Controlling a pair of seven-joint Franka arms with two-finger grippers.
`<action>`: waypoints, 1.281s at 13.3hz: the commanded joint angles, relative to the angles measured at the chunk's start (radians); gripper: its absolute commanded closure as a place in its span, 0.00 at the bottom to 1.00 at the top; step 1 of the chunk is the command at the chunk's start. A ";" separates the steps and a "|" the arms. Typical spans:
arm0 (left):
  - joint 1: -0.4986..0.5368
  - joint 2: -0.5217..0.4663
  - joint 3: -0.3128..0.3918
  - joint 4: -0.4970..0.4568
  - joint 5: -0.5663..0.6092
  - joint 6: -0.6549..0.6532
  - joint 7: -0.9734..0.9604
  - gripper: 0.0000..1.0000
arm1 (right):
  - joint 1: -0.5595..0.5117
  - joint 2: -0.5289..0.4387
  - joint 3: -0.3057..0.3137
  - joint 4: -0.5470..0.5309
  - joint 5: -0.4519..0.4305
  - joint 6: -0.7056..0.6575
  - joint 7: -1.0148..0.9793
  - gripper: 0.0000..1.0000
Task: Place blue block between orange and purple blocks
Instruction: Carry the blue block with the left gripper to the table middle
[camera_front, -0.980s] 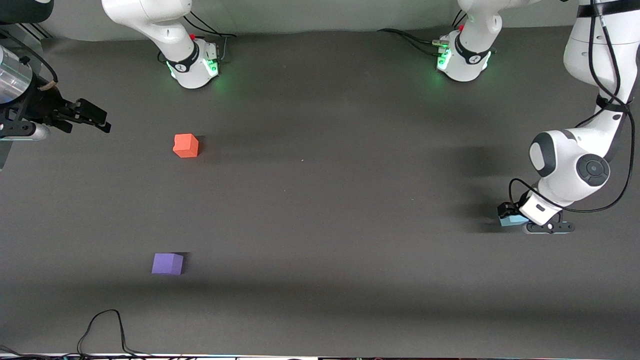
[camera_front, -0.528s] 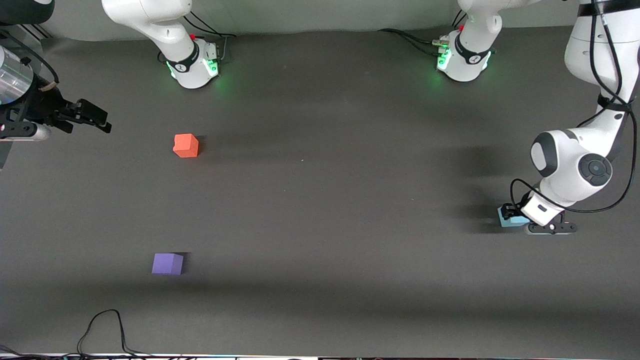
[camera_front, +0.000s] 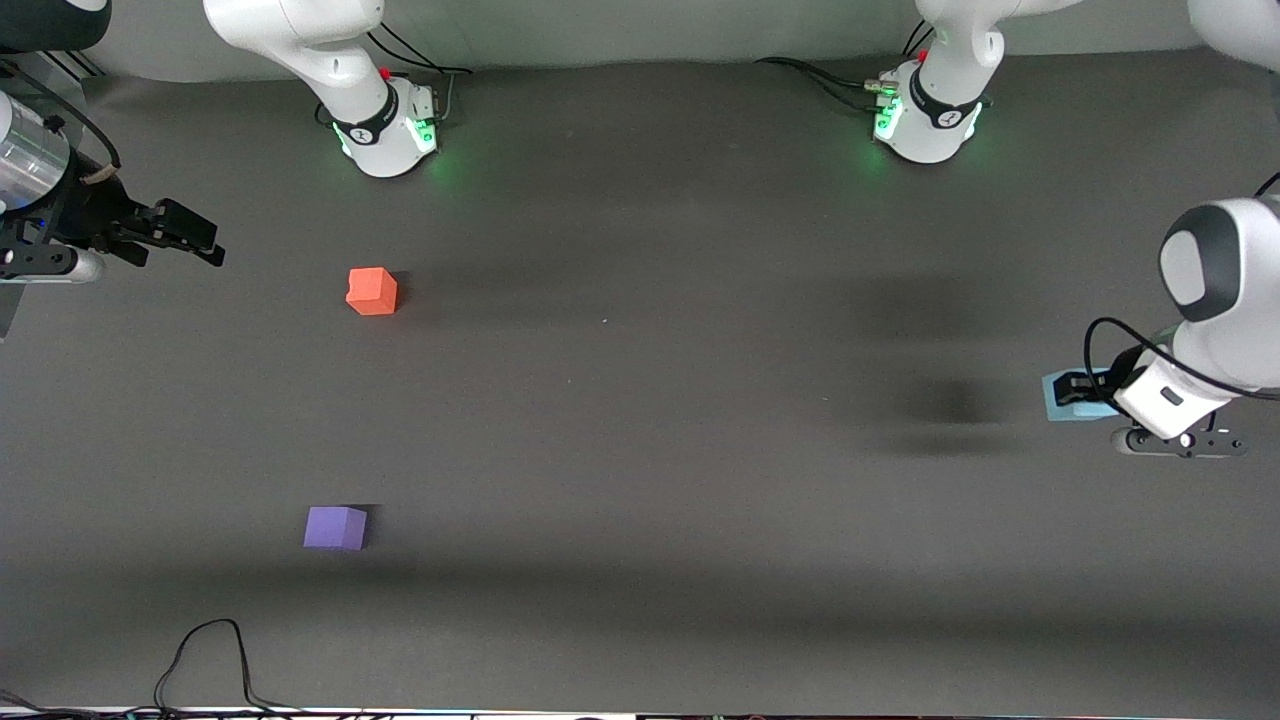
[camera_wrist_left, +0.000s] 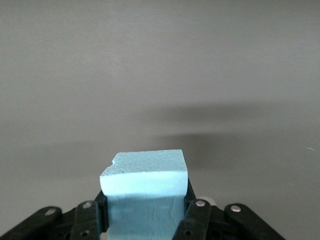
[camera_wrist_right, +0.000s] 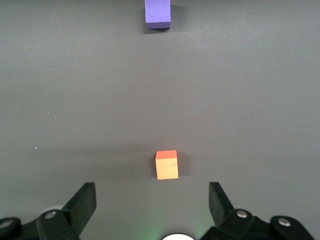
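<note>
My left gripper (camera_front: 1078, 393) is shut on the light blue block (camera_front: 1062, 398) and holds it in the air over the table's left-arm end; in the left wrist view the block (camera_wrist_left: 145, 185) sits between the black fingers (camera_wrist_left: 197, 212). The orange block (camera_front: 372, 291) lies on the table toward the right arm's end, and the purple block (camera_front: 335, 527) lies nearer the front camera than it. My right gripper (camera_front: 195, 240) is open and empty, waiting high over the table at the right arm's end. Its wrist view shows the orange block (camera_wrist_right: 166, 164) and the purple block (camera_wrist_right: 158, 14).
The dark grey table (camera_front: 640, 400) carries only the three blocks. The two arm bases (camera_front: 385, 130) (camera_front: 925, 115) stand along the edge farthest from the front camera. A black cable (camera_front: 205, 660) lies at the edge nearest it.
My left gripper has risen from the table with the blue block and moved toward the left arm's end. The right arm has barely moved.
</note>
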 joint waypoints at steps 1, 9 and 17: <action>-0.175 0.012 -0.004 0.075 0.010 -0.089 -0.236 0.59 | 0.001 -0.001 -0.001 -0.002 0.015 0.008 -0.015 0.00; -0.757 0.299 -0.006 0.443 -0.009 -0.092 -0.858 0.59 | -0.001 -0.001 -0.001 -0.002 0.015 0.008 -0.013 0.00; -0.997 0.543 -0.003 0.480 0.028 0.147 -0.980 0.59 | 0.002 -0.004 0.004 -0.013 0.015 0.007 -0.008 0.00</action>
